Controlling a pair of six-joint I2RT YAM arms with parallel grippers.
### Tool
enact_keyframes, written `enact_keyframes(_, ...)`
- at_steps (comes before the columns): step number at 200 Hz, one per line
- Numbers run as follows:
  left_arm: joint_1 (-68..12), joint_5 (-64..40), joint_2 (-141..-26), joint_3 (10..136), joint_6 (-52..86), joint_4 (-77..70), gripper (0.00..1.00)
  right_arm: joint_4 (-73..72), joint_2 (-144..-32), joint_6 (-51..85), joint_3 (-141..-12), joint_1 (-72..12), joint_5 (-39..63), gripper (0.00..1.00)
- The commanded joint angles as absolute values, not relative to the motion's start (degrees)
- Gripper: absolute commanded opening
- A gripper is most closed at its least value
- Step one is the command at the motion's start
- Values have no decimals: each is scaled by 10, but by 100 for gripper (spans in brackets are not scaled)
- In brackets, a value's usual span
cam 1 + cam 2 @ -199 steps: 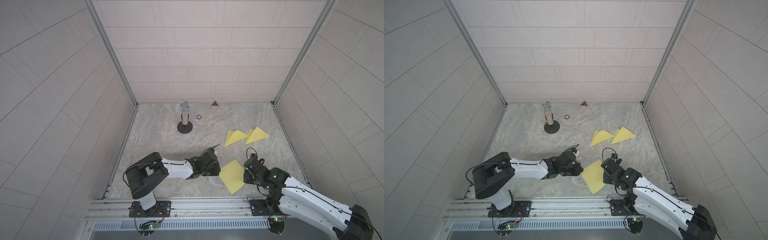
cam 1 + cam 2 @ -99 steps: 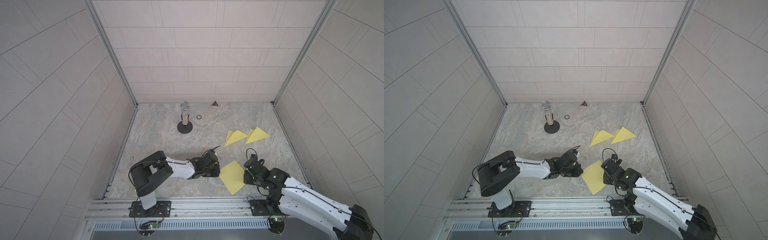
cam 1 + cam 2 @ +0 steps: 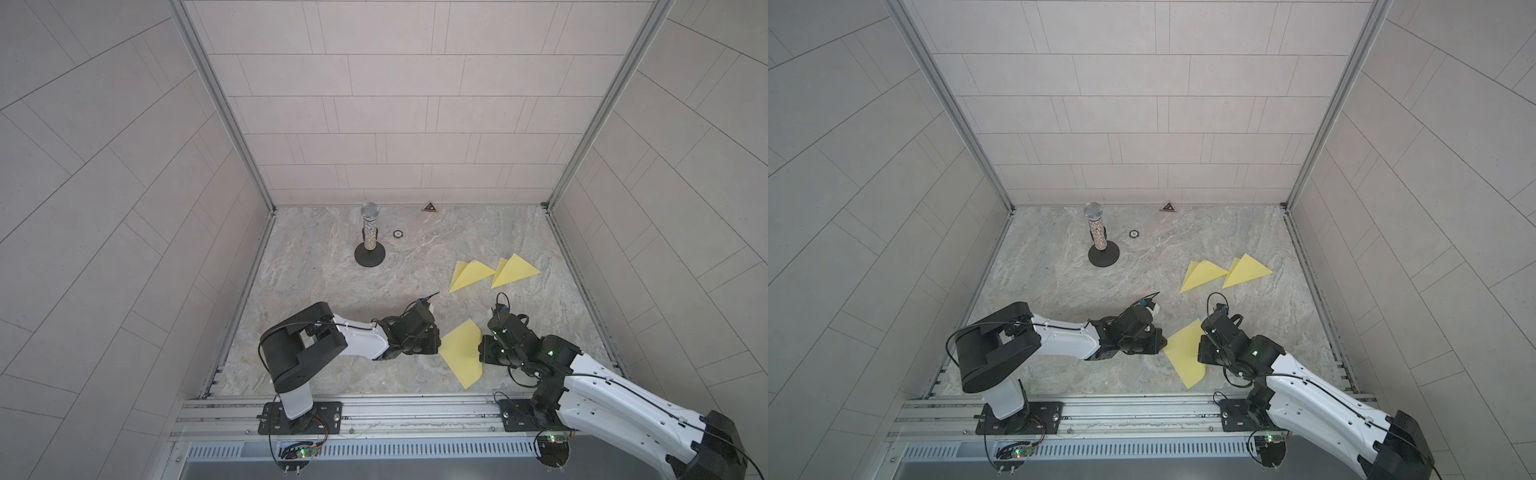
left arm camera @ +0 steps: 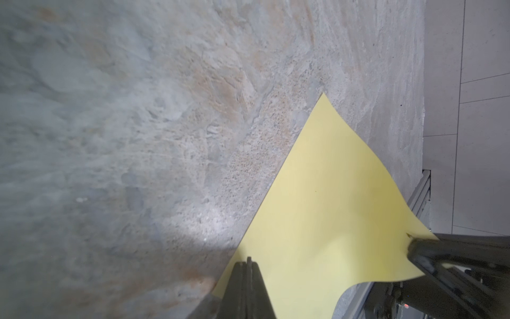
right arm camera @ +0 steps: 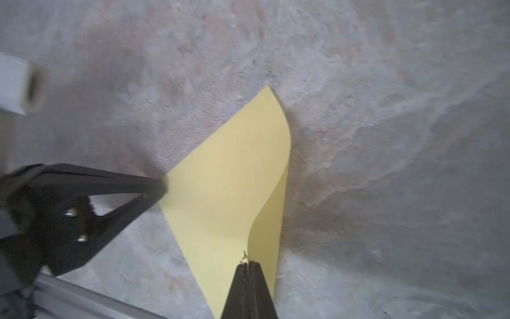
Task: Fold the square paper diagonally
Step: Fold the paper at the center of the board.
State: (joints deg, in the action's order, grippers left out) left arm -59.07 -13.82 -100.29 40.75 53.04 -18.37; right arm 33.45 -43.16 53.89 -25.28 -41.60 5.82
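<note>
1. Near the front rail, the paper (image 3: 460, 353) lies between both arms, its right corner curling up.
2. The left claw (image 3: 438, 348) pinches its left corner; the right claw (image 3: 482, 353) pinches the opposite corner.
3. Beyond lie two folded triangles (image 3: 471, 274); farther back stands a microphone (image 3: 369, 235).

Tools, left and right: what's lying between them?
The paper spans the gap between the left tool and right tool, each shut on a corner; both top views show it.

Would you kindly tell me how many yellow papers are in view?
3. Two folded triangles lie side by side farther back; the third sheet, nearer the front, is pinched by the left gripper and right gripper.
</note>
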Motion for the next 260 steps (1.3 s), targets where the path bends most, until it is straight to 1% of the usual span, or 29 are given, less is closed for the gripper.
enact_keyframes(1,-594,-116,-1014,380,528,-151,0,235,-438,558,-263,-420,105,0)
enact_keyframes(57,-595,-115,-1017,375,530,-157,0,130,-517,553,-260,-427,110,0)
enact_keyframes(105,-594,-112,-1015,370,533,-157,0,99,-599,525,-262,-432,116,0)
enact_keyframes(187,-594,-112,-1020,368,534,-159,0,16,-666,521,-250,-444,117,0)
enact_keyframes(260,-594,-111,-1024,367,534,-160,0,-1,-720,484,-249,-446,121,0)
